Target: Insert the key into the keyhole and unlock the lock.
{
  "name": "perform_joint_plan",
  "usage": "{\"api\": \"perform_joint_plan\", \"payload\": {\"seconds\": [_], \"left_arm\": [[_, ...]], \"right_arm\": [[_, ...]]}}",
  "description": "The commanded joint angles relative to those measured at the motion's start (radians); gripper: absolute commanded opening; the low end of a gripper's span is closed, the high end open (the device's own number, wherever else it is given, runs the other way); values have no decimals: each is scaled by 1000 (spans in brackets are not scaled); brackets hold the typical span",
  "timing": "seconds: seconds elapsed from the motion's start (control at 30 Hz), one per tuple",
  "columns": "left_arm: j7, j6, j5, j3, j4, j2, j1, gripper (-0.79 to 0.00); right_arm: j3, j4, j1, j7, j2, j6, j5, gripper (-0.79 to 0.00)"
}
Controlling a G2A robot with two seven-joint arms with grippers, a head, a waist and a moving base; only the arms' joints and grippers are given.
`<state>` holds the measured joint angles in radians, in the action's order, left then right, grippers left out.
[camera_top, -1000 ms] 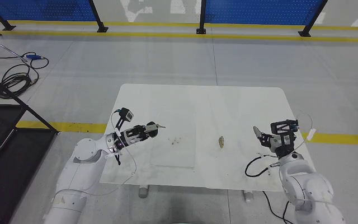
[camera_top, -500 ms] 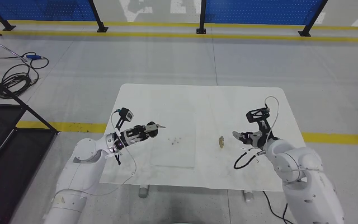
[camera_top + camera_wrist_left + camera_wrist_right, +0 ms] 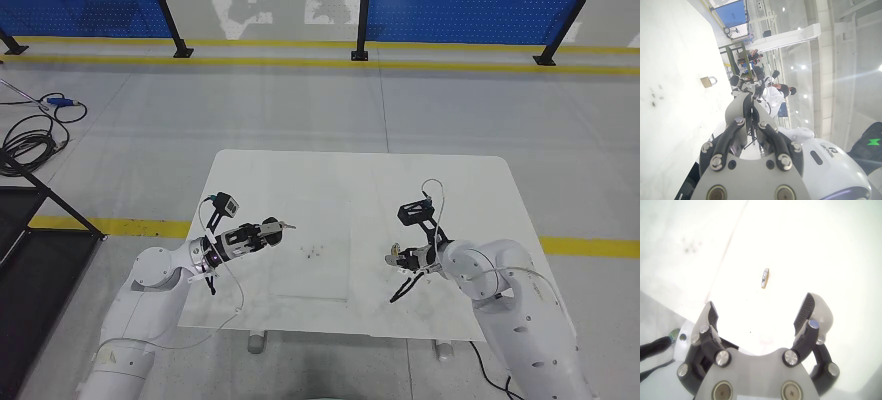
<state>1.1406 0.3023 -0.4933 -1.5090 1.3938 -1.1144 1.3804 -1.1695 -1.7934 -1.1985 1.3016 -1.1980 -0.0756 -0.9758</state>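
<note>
In the top view the lock (image 3: pixel 397 252), right of centre, is a tiny speck — shackle and keyhole are too small to tell. In the right wrist view, just above centre, it shows edge-on, its keyhole turned out of sight. The key (image 3: pixel 287 226) is a thin sliver poking from the left gripper (image 3: pixel 272 229), left of centre — the pressed-together fingers hide the rest.

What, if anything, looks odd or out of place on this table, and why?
Small dark specks dot the white table near its middle, like dirt or scuffs. The padlock seems to stand on its edge rather than lie flat. Nothing looks spilled or broken.
</note>
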Motion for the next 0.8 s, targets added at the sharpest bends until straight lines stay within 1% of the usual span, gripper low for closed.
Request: {"api": "perform_joint_plan", "payload": {"seconds": [0.0, 0.4, 0.47, 0.53, 0.63, 0.77], "left_arm": [[0, 0, 0, 0, 0, 0, 0, -785], [0, 0, 0, 0, 0, 0, 0, -785], [0, 0, 0, 0, 0, 0, 0, -785], [0, 0, 0, 0, 0, 0, 0, -785], [0, 0, 0, 0, 0, 0, 0, -785], [0, 0, 0, 0, 0, 0, 0, -785]], "right_arm": [[1, 5, 3, 2, -1, -13, 6, 0], [1, 5, 3, 2, -1, -13, 6, 0], [3, 15, -2, -15, -1, -10, 11, 0], [8, 21, 11, -5, -2, -17, 9, 0], [31, 40, 47, 44, -6, -29, 12, 0], [80, 87, 108, 92, -15, -43, 11, 0]]}}
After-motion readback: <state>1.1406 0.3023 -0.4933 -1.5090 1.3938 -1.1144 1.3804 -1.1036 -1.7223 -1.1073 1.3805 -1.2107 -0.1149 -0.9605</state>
